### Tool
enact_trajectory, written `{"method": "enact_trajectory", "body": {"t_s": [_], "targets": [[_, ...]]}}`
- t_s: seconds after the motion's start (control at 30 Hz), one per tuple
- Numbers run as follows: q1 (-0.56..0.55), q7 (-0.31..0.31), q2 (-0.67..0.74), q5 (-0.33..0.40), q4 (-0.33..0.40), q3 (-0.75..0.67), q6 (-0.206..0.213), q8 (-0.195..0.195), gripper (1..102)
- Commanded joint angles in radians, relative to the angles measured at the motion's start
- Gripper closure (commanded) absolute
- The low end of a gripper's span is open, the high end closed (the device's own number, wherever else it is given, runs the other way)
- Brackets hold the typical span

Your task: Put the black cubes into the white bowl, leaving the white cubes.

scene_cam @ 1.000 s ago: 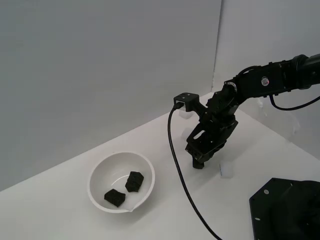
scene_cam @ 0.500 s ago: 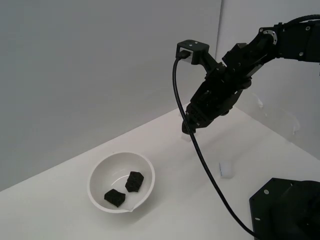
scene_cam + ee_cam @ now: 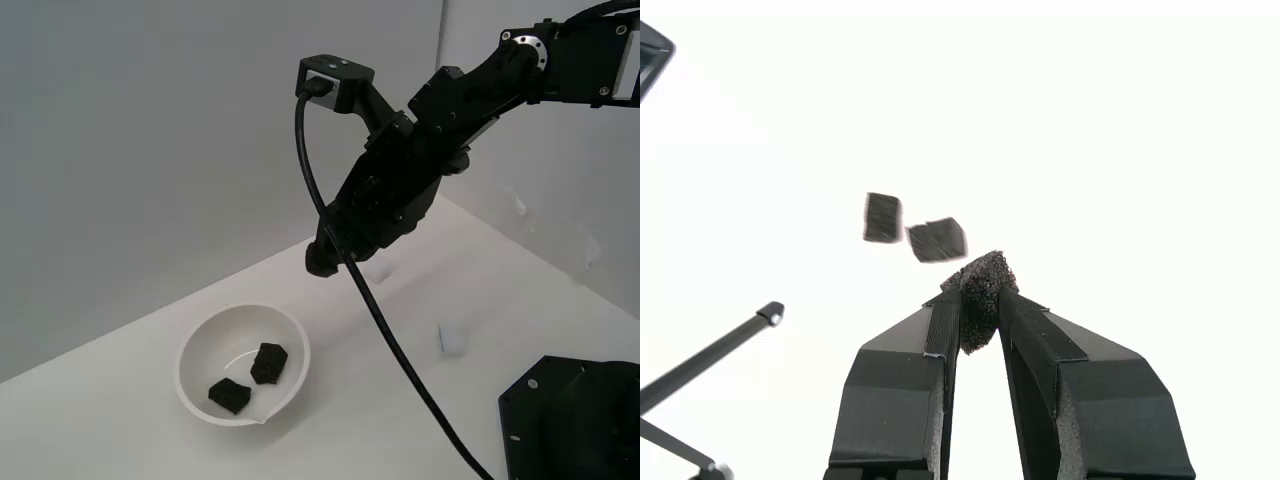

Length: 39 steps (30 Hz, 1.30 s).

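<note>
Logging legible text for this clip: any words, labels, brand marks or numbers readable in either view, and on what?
None can be read.
The round fitting on the arm's upper joint, in the exterior view, is too small to show any mark.
The white bowl, the two black cubes lying in it, the cube pinched in the claw, and the dark base plate carry no visible print.

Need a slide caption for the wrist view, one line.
Gripper shut on a black foam cube, with two more black cubes beyond it.
</note>
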<state>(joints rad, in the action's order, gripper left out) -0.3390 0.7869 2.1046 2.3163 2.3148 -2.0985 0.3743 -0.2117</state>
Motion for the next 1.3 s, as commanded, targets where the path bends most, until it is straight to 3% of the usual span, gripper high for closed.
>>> {"method": "enact_trajectory", "body": {"t_s": [0.0, 0.43, 0.73, 0.8, 1.1, 1.17, 1.27], "targets": [[-0.044, -0.032, -0.012, -0.034, -0.025, 0.006, 0.035, 0.002, 100], [-0.195, -0.155, -0.169, -0.074, -0.066, 0.164, 0.1, 0.002, 96], [-0.201, -0.166, -0.206, -0.089, -0.081, 0.201, 0.11, 0.002, 25], [-0.201, -0.17, -0.206, -0.089, -0.081, 0.201, 0.11, 0.002, 14], [-0.189, -0.169, -0.193, -0.086, -0.08, 0.186, 0.106, 0.0, 14], [-0.178, -0.166, -0.183, -0.084, -0.077, 0.176, 0.101, -0.006, 21], [-0.155, -0.164, -0.163, -0.077, -0.069, 0.158, 0.095, -0.008, 44]]}}
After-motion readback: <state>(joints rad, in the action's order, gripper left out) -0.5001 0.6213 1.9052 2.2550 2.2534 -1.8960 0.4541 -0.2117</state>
